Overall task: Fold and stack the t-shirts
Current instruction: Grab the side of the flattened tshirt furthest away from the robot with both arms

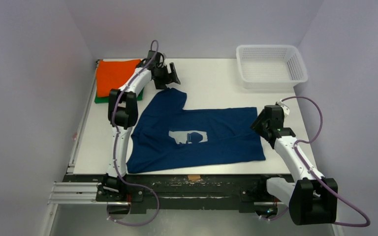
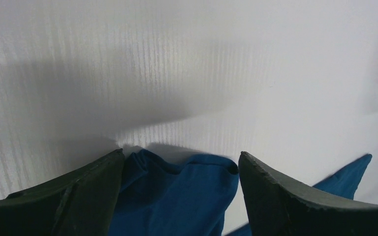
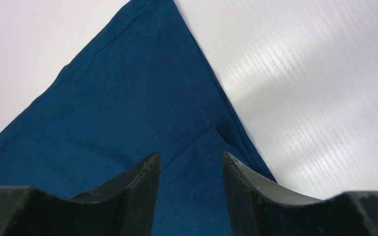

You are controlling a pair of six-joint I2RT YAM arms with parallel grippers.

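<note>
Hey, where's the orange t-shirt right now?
In the top view the orange t-shirt lies folded at the table's far left corner, atop the green shirt, left of the left end effector.

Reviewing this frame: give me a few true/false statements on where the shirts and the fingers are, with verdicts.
1. The navy shirt lies spread on the table, print up. True.
2. The orange shirt is in the basket. False: it lies folded on the green shirt at the table's far left corner.
3. The left gripper has its fingers apart, with navy cloth between them. True.
4. The right gripper is shut on the orange shirt. False: its fingers are apart, over the navy shirt's right-hand end.
</note>
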